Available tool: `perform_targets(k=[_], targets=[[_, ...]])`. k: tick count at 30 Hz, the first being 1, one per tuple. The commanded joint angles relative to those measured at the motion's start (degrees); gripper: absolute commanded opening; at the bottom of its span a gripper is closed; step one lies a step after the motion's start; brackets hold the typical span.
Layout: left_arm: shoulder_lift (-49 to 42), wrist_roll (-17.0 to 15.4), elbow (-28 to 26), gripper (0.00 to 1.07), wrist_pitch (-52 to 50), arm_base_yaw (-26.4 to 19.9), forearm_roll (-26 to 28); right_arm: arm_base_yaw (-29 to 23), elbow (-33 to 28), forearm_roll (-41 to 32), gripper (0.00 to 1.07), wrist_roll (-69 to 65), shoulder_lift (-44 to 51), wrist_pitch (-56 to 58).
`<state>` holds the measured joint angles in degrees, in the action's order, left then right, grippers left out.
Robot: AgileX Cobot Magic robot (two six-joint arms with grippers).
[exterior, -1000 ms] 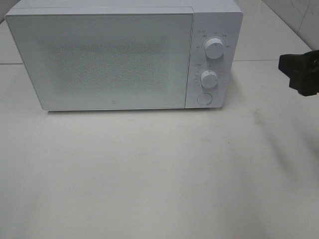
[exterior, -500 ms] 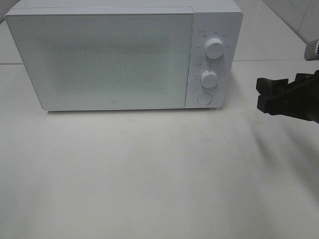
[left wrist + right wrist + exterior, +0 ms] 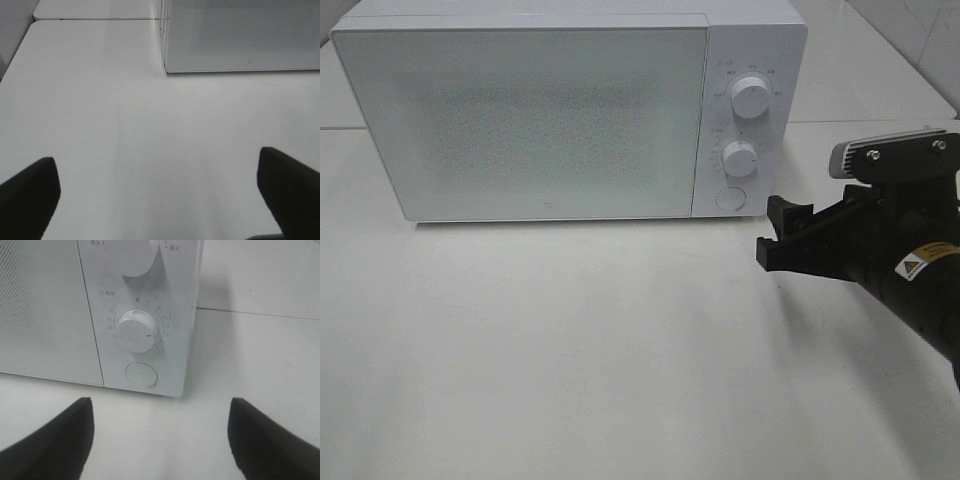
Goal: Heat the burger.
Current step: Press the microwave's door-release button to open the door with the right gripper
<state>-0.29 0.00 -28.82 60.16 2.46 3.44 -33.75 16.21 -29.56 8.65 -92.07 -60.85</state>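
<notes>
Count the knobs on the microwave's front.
2. The upper knob sits high on the microwave's control panel; the lower knob is just below it, above the round button. None seems hidden.

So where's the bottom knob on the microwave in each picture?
Exterior high: the bottom knob sits right of the microwave door, just above the round button.
Left wrist: not in it; only a corner of the microwave door shows.
Right wrist: the bottom knob faces the camera, above the same round button.
Shared landmark: the speckled microwave door, seen in all three.
</notes>
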Motion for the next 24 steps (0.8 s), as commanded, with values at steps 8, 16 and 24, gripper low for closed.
perform_targets(k=[8, 16, 24], targets=[[-1.1, 0.0, 0.2, 1.0, -0.8, -0.2, 0.1, -8.7, 0.6, -11.1, 0.73, 0.2, -5.0, -5.8], [-1.1, 0.0, 0.2, 1.0, -0.8, -0.2, 0.1, -9.7, 0.6, -11.2, 0.73, -10.6, -6.2, -6.4], [-1.1, 0.0, 0.2, 1.0, -0.8, -0.2, 0.1, -9.7, 0.6, -11.3, 0.72, -36.7, -6.2, -6.4]])
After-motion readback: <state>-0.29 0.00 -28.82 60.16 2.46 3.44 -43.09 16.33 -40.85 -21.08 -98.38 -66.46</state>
